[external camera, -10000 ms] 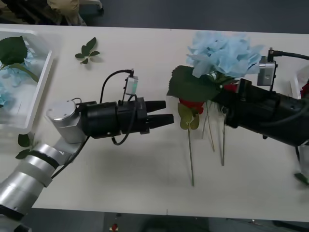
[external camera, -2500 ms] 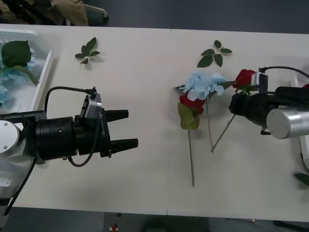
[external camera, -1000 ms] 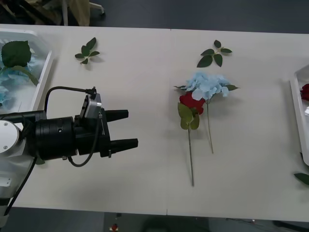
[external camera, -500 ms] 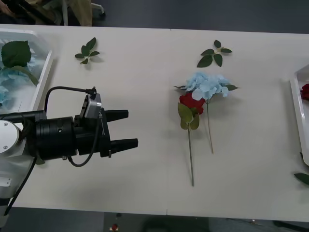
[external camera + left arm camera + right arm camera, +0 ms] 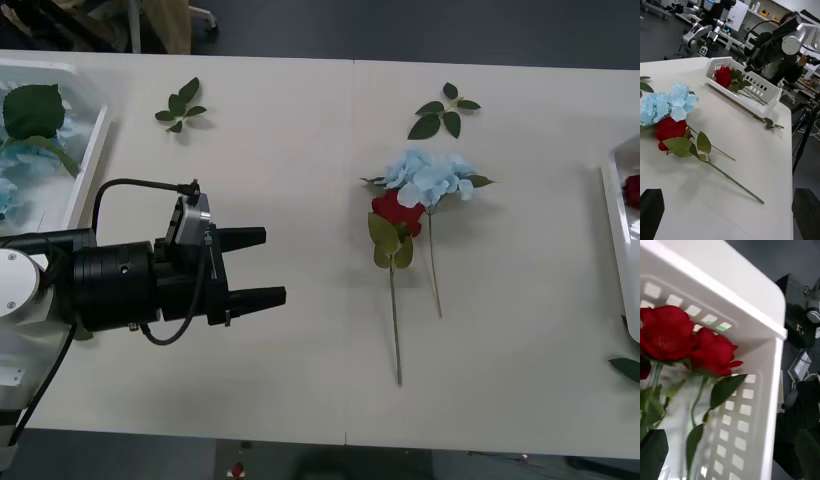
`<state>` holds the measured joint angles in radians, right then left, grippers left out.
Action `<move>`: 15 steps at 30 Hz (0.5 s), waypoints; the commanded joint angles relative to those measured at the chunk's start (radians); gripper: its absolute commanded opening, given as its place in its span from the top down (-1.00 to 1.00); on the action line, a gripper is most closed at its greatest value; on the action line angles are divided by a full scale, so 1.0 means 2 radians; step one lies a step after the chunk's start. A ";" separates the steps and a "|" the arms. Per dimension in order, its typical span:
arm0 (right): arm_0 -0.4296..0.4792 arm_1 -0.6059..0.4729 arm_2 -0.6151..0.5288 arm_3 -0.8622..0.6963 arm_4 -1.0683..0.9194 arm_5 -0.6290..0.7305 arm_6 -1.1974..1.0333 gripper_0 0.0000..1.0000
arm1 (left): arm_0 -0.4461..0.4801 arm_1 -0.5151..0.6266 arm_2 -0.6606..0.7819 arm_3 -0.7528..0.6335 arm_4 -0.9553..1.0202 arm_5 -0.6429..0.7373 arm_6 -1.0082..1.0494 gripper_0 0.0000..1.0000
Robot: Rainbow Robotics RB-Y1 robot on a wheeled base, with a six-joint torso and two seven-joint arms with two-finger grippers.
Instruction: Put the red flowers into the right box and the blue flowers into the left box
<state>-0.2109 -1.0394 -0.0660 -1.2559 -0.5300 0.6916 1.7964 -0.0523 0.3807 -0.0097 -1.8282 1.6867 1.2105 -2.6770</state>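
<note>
Change: nothing shifted since half a second ago.
Left gripper [image 5: 262, 266]: lower left, jaws spread, empty.
Right gripper [image 5: 749, 67]: over the right box [image 5: 763, 107]; jaw state unclear.
Centre: red flower [image 5: 397, 211] touching blue flower [image 5: 430, 178].

My right end effector [image 5: 752, 62] has carried one rose off the tabletop [image 5: 300, 150] to the right box [image 5: 618, 215].

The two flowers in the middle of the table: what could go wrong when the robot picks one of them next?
The red flower lies with its head against the blue flower, so a grasp near the heads may lift or drag both. The stems are thin and flat on the table, so the open left gripper could slip off them. A mixed grab could put a flower in the wrong box: blues belong in the left box, reds in the right box.
</note>
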 commanded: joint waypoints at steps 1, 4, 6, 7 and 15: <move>-0.010 -0.017 0.012 -0.029 -0.027 -0.004 0.018 -1.00 | -0.009 0.007 -0.003 -0.009 0.006 0.001 -0.014 -1.00; -0.010 -0.017 0.022 -0.048 -0.056 0.008 0.021 -1.00 | -0.009 0.007 -0.003 -0.009 0.006 0.001 -0.014 -1.00; -0.008 -0.016 0.023 -0.068 -0.080 0.023 0.022 -1.00 | -0.009 0.007 -0.003 -0.009 0.006 0.001 -0.014 -1.00; -0.007 -0.016 0.023 -0.085 -0.101 0.038 0.019 -1.00 | -0.009 0.007 -0.003 -0.009 0.006 0.001 -0.014 -1.00; -0.004 -0.005 0.005 -0.180 -0.175 0.147 -0.043 -1.00 | -0.009 0.007 -0.003 -0.009 0.006 0.001 -0.014 -1.00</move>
<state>-0.2107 -1.0392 -0.0097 -1.5489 -0.8629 0.9578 1.7877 -0.0524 0.3808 -0.0098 -1.8282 1.6868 1.2105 -2.6770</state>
